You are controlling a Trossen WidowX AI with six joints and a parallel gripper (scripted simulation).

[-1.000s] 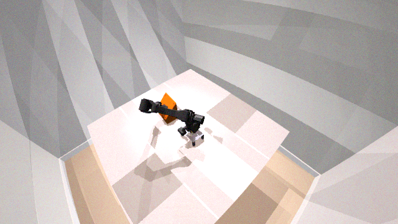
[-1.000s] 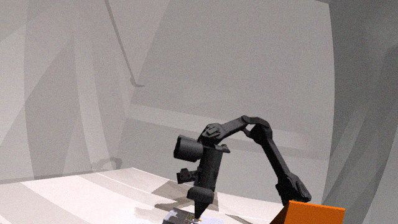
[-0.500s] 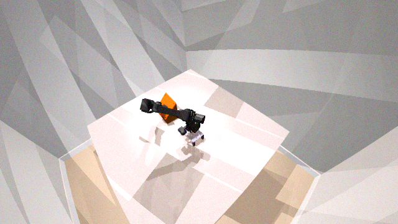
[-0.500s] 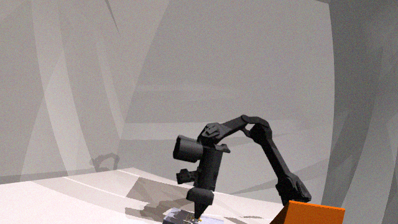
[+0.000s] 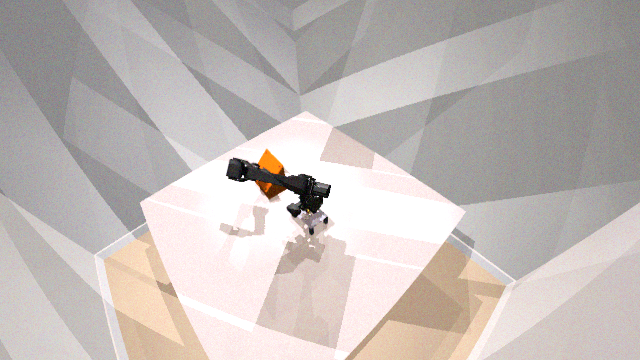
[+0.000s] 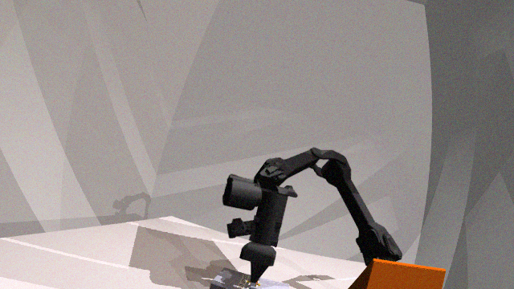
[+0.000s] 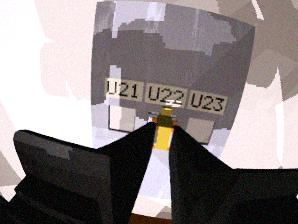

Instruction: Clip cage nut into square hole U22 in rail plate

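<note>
The cage nut (image 7: pixel 163 138), yellow with orange edges, is between my two black fingertips in the wrist view. My gripper (image 7: pixel 162 129) (image 6: pixel 254 282) is shut on it and points down at the rail plate. The grey rail plate (image 7: pixel 135 50) (image 6: pixel 277 285) carries labels U21, U22 and U23. The nut is just below the U22 label, between the square hole under U21 (image 7: pixel 122 118) and the one under U23 (image 7: pixel 201 131). The nut and fingertips cover the U22 hole, so whether the wings are inside it cannot be told. The top view shows the plate (image 5: pixel 315 220) small below the wrist.
An orange block (image 5: pixel 270 162) (image 6: pixel 405 277) stands beside the arm's base on the pale table (image 5: pixel 200 270). The plate stands on short dark feet (image 5: pixel 311 230). Patchy shadows and bright bands cross the table and walls.
</note>
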